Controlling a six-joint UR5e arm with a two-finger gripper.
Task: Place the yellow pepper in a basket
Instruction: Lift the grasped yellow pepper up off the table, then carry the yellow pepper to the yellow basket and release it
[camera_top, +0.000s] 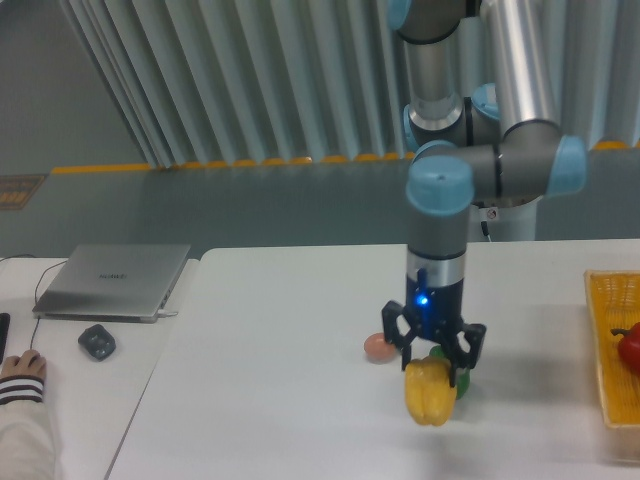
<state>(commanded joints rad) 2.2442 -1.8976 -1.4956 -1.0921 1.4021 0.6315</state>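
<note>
The yellow pepper (430, 393) hangs clear of the white table, long and glossy, with my gripper (432, 364) shut on its top end. It sits in front of the green pepper (461, 381), which is mostly hidden behind it. The basket (611, 345), yellow-orange woven mesh, lies at the table's right edge and is cut off by the frame. A red pepper (629, 346) lies inside it. My gripper is well to the left of the basket.
A small pinkish round item (378, 347) rests on the table just left of the gripper. On a separate table at the left are a closed laptop (115, 280), a dark mouse (97, 341) and a person's hand (20, 372).
</note>
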